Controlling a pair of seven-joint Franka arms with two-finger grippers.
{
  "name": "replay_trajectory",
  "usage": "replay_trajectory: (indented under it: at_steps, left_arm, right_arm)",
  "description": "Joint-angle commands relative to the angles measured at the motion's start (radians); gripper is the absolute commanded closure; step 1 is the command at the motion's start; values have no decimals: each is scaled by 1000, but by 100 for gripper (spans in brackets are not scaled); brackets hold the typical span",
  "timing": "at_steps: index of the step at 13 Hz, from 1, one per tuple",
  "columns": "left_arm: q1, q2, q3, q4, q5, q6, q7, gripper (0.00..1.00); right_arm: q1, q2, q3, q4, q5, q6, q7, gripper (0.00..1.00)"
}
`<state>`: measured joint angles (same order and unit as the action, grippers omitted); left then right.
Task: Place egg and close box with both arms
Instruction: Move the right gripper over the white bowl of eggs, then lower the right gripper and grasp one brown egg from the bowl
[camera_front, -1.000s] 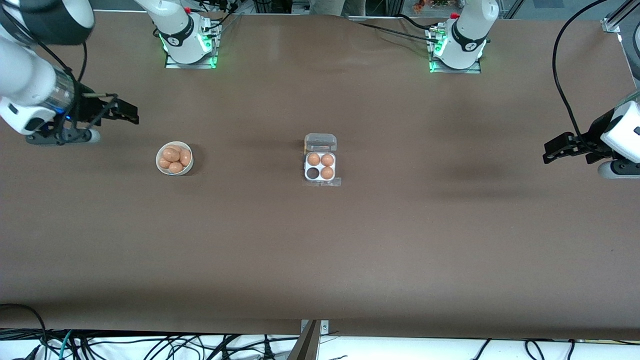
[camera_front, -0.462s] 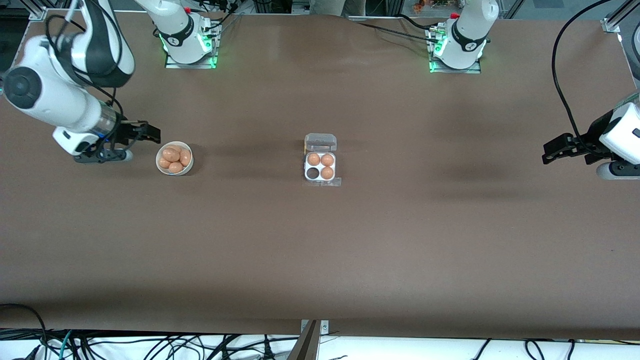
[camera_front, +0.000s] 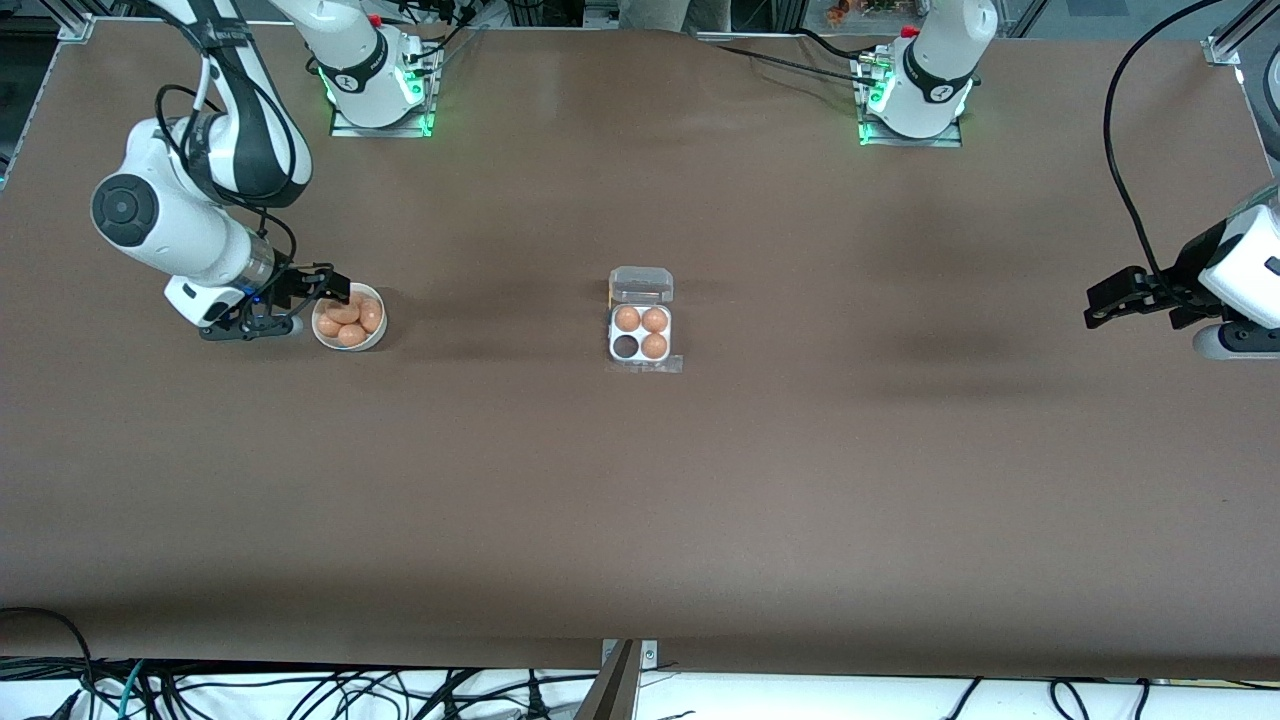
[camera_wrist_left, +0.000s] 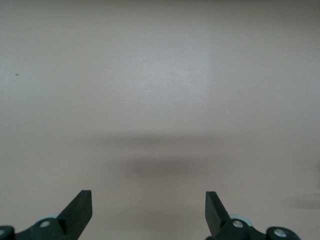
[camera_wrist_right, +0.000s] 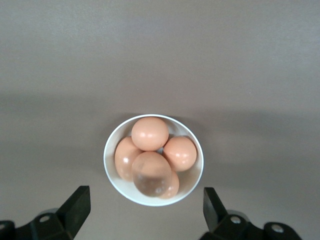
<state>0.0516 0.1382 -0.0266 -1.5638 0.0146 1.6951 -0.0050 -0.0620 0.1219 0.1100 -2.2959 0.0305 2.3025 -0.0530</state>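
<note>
Two white arms work a brown table (camera_front: 640, 500), one egg box (camera_front: 641, 335) between them at mid-table. The box lies open, its clear lid (camera_front: 641, 284) folded back flat on the side farther from the front camera. Its white tray has four cells: three hold orange-brown eggs, and the fourth, the nearer cell on the right arm's side, shows dark and empty.

Well away from the box, toward the right arm's end of the table, stands a single round white bowl (camera_front: 349, 344). The right wrist view shows five eggs (camera_wrist_right: 150, 133) piled in it, one resting on top of the others; the fifth lies partly hidden beneath it. None has been lifted.

The right gripper (camera_front: 318, 287) hangs at the bowl's edge, on the side away from the box, its jaws spread wide and holding nothing. In its wrist view the two black fingers (camera_wrist_right: 77, 205) frame the bowl without touching it.

The left gripper (camera_front: 1115, 300) waits over bare table well away from the box, toward the left arm's end. Its jaws are also wide apart and empty, with only tabletop and the arm's shadow between the fingertips (camera_wrist_left: 82, 202).
</note>
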Motion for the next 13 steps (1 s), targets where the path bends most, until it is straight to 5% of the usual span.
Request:
replay_trajectory:
  at_steps: [1,10,12,13]
  left_arm:
    - [5,9,-1,27,-27,-15,25,0]
    - [4,11,-4,27,-25,-15,25,0]
    - [4,11,-4,25,-27,-15,26,0]
    - [4,14,-4,25,-27,-15,26,0]
  right_arm:
    - [-2,18,-1,-48,12,90,-25,0]
    - [-2,58,-1,-131,11,239,-25,1]
    - [-2,56,-1,-129,11,236,-25,9]
    - [-2,56,0,-129,11,235,-25,23]
